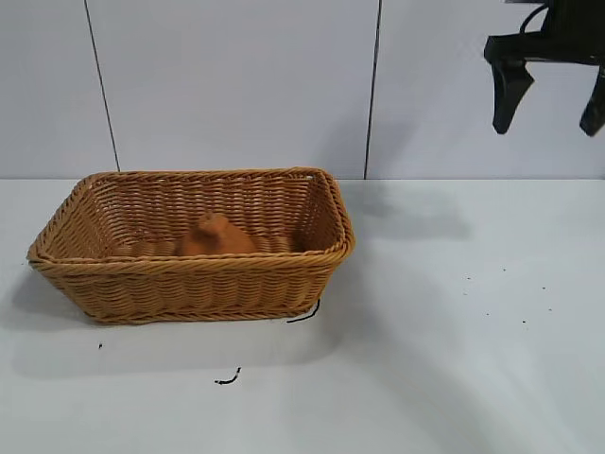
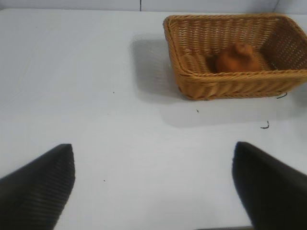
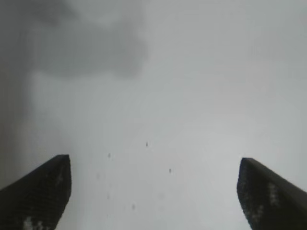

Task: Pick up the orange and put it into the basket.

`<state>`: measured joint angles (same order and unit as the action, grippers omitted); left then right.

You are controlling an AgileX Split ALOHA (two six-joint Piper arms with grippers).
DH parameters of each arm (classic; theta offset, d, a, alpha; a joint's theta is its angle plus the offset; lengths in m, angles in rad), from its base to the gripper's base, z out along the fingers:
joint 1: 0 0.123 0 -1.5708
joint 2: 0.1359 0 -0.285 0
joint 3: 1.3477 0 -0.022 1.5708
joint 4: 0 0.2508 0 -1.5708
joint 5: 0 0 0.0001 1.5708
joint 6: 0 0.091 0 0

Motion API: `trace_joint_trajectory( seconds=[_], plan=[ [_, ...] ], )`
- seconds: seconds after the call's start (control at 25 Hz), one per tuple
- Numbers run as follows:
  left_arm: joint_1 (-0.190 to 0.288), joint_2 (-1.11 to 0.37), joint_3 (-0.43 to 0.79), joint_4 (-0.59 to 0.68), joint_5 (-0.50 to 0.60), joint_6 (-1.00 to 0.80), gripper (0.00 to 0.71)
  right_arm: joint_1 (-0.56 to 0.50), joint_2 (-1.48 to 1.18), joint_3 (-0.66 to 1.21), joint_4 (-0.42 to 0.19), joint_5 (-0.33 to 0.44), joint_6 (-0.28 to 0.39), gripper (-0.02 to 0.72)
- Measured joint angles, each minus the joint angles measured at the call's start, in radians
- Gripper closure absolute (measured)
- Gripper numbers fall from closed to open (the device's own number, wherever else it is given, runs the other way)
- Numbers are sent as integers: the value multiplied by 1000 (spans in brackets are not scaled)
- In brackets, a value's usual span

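Note:
The orange [image 1: 216,235], a dull orange-brown lump with a narrow top, lies inside the tan wicker basket [image 1: 326,203] at the left of the table. It also shows in the left wrist view [image 2: 237,58] within the basket [image 2: 192,81]. My right gripper [image 1: 551,112] hangs high at the upper right, open and empty, far from the basket; in its wrist view [image 3: 153,189] the fingers are wide apart over bare table. My left gripper [image 2: 153,184] is open and empty, well away from the basket; it is out of the exterior view.
White table [image 1: 454,359] with small dark specks at the right [image 1: 525,322] and two dark scraps near the basket's front [image 1: 227,379]. A white panelled wall stands behind.

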<state>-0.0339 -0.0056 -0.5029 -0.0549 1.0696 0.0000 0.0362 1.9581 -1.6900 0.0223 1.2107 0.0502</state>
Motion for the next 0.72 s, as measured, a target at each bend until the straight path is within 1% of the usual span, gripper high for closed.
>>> trace_joint_trajectory(
  seconds=[0.24,0.36,0.52,0.6,0.72],
  plan=[
    [0,0,0,0,0,0,71,47,-275,439,3,1,-7,39],
    [0,0,0,0,0,0,71,73,-418,623,3,1,-8,39],
    [0,0,0,0,0,0,71,115,-622,828,6,4,-10,40],
    [0,0,0,0,0,0,71,132,-723,904,7,4,1,41],
    [0,0,0,0,0,0,71,139,-885,1009,7,-28,26,41]
  ],
)
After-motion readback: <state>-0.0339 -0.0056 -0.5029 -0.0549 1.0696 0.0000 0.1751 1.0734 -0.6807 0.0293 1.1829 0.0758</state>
